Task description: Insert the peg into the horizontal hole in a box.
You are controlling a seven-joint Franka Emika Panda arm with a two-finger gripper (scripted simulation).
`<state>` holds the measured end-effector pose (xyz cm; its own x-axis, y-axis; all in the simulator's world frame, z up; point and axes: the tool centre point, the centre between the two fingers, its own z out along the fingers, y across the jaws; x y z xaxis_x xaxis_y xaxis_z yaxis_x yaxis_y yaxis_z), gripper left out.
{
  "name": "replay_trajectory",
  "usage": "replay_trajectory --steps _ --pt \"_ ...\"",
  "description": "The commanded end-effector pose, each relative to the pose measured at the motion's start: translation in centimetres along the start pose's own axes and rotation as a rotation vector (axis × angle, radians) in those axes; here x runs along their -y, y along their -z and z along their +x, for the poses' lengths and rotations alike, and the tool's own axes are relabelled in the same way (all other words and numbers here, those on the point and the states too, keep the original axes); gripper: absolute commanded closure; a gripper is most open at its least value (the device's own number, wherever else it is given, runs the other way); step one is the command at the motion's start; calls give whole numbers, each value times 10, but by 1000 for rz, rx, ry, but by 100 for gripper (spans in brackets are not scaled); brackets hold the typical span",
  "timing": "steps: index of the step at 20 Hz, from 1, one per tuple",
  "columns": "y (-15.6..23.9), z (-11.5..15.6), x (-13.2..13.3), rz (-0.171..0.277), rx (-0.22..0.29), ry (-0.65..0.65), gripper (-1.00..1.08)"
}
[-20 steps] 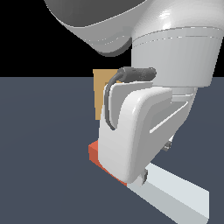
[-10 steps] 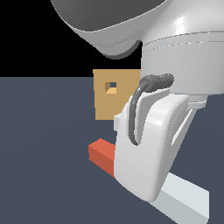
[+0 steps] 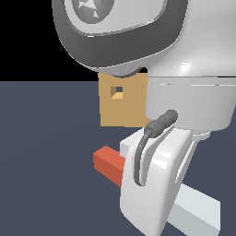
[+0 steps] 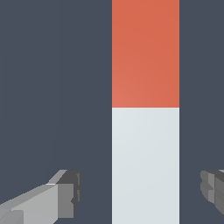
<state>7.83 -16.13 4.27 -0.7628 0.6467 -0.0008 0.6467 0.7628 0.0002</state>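
The peg [image 3: 109, 164] lies flat on the dark floor, its red-orange end pointing to the exterior view's left and its white-grey length [image 3: 196, 207] running behind the arm. In the wrist view the peg [image 4: 145, 131] runs straight between the two fingertips of my gripper [image 4: 142, 192], which is open and wide of the white-grey part; neither pad touches it. The tan box [image 3: 123, 103] stands behind the peg, partly hidden by the arm. Its small square hole [image 3: 118, 91] faces the camera near the box's top.
The arm's large white body [image 3: 156, 184] fills much of the exterior view and hides the gripper's fingers there. Dark flat floor [image 3: 46, 138] surrounds the peg and box.
The arm has shifted toward the exterior view's right and turned, uncovering the box's hole and more of the peg's red-orange end. The peg has not moved.
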Motion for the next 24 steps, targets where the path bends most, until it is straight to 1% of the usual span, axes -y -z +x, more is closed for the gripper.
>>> replay_trajectory --steps 1,4,8,9,24 --pt "-13 1 0 0 -1 1 -92" --pt "-22 0 0 0 -1 2 -92" --pt "-22 -1 -1 0 -1 2 -92" --pt "-22 -1 -1 0 -1 2 108" --pt "-21 2 0 1 -2 -10 108"
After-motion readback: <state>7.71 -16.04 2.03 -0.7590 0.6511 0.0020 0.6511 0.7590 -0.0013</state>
